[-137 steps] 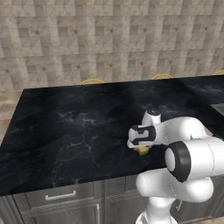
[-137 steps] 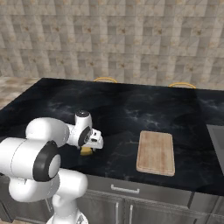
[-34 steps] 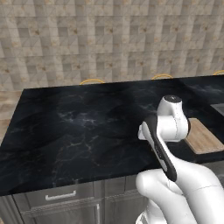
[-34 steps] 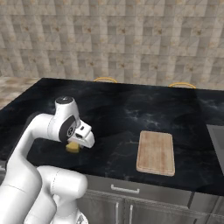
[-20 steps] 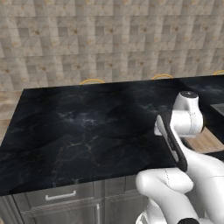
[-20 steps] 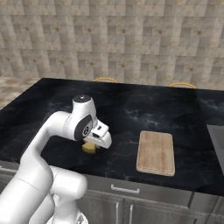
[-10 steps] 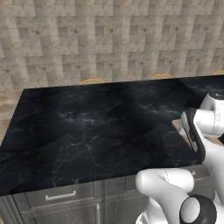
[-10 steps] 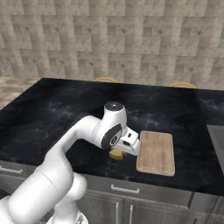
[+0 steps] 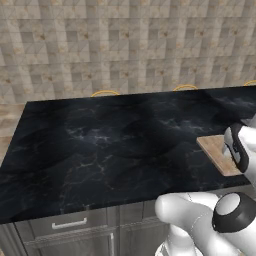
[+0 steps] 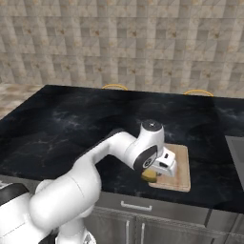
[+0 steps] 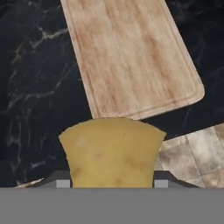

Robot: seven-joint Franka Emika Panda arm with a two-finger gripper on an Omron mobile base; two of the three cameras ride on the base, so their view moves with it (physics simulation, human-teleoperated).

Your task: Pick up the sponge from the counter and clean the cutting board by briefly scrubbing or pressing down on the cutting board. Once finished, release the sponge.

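My gripper [image 10: 153, 172] is shut on the sponge [image 10: 148, 176], a small yellow block that hangs under the white hand. It is at the near left corner of the cutting board [image 10: 179, 166], a light tan wooden rectangle lying on the black counter [image 10: 71, 128]. In the hand view the sponge [image 11: 113, 151] looms in the foreground and sits between the fingertips, with the cutting board [image 11: 131, 57] just beyond it. Whether the sponge touches the board I cannot tell. The left base view has the cutting board [image 9: 216, 152] at the right, partly behind my arm.
A sink edge [image 10: 236, 143] lies right of the board. The board sits close to the counter's front edge, with floor tiles [image 11: 197, 157] past it and grey drawers [image 10: 133, 209] below. Two yellow rims [image 10: 114, 86] [image 10: 198, 92] sit at the back by the tiled wall.
My arm has swung right across the counter, carrying the sponge from the counter's middle to the cutting board's near left corner. The grip has stayed shut.
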